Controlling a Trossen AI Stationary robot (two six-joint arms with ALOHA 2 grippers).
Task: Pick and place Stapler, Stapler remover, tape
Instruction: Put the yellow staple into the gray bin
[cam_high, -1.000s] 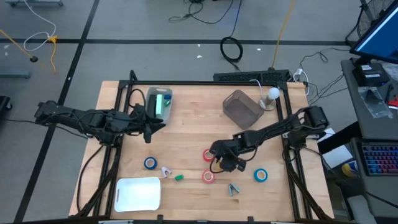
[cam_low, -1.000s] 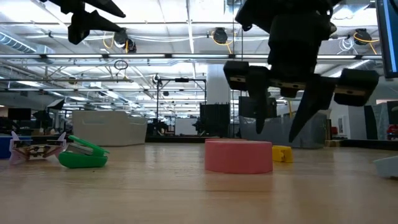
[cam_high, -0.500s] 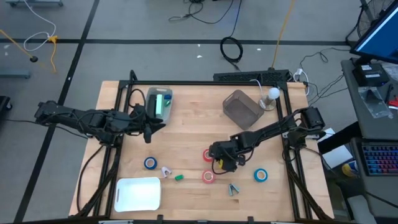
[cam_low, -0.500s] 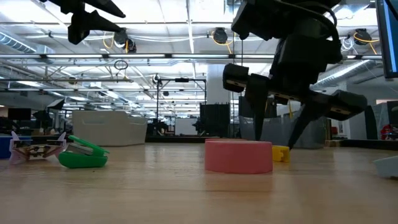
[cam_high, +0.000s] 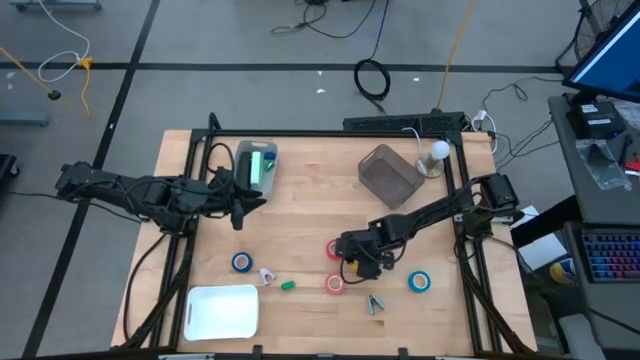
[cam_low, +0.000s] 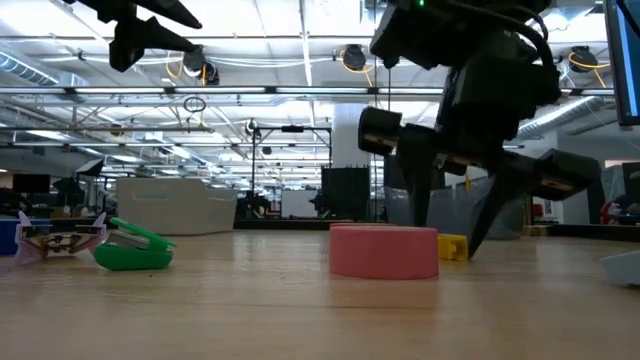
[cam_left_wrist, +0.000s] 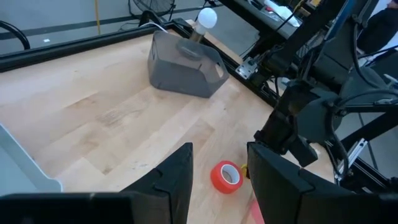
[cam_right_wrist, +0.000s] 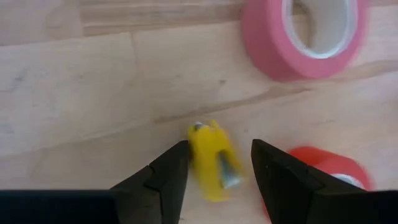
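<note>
A small yellow stapler (cam_right_wrist: 214, 162) lies flat on the wooden table, beside a pink-red tape roll (cam_right_wrist: 305, 31) and a red tape roll (cam_right_wrist: 333, 174). My right gripper (cam_right_wrist: 219, 149) points steeply down over the stapler, open, with one finger on each side of it; whether they touch it I cannot tell. The high view shows two red rolls (cam_high: 334, 248) (cam_high: 335, 284) and two blue rolls (cam_high: 241, 262) (cam_high: 418, 282). A green stapler (cam_low: 133, 248) and a stapler remover (cam_low: 55, 240) lie near the front. My left gripper (cam_high: 245, 208) waits open, high above the table's left half.
A grey bin (cam_high: 390, 175) stands at the back right and a clear container (cam_high: 257, 165) at the back left. A white tray (cam_high: 222, 312) lies at the front left. A grey stapler remover (cam_high: 375, 304) lies near the front edge. Black frame rails (cam_high: 465, 200) run along the table's sides.
My right gripper has rolled about its own axis and sunk a little toward the yellow stapler, its fingers staying apart. The rolls and staplers have kept their places.
</note>
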